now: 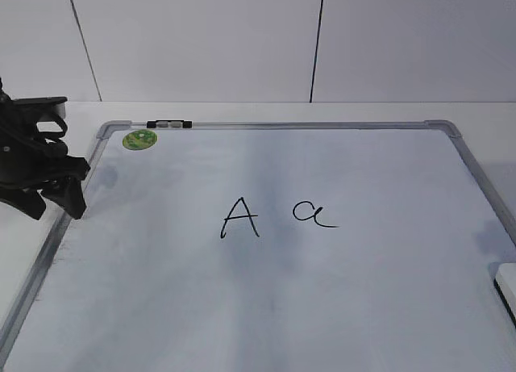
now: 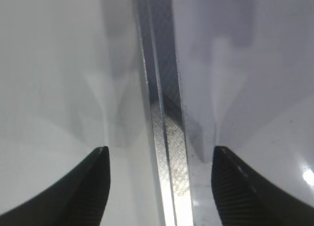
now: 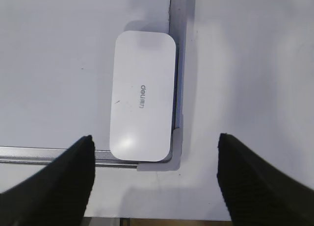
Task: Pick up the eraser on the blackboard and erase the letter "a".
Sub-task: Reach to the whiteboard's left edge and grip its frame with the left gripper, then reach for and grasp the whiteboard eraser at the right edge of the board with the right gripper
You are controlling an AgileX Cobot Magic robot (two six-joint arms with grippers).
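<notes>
One blackboard is seen in the exterior view, lying flat on a white table, with two letters written on it: one capital "A" near the middle and one letter "a" just beside it at 3 o'clock. One round green magnet is stuck near the board's corner at 10 o'clock, and one small black-and-silver clip is fixed on the top frame beside it. One eraser is shown in the right wrist view, lying on the board's surface in a corner, its long side against the frame; in the exterior view only a sliver of it is visible at the picture's edge at 4 o'clock, well apart from the "a". Two grippers are counted. The left gripper is held at the board's edge at 9 o'clock; in its wrist view the jaws are spread wide on either side of the frame, nothing being gripped. The right gripper is seen only in its own wrist view, spread wide above the eraser's corner, with nothing held between its fingers.
</notes>
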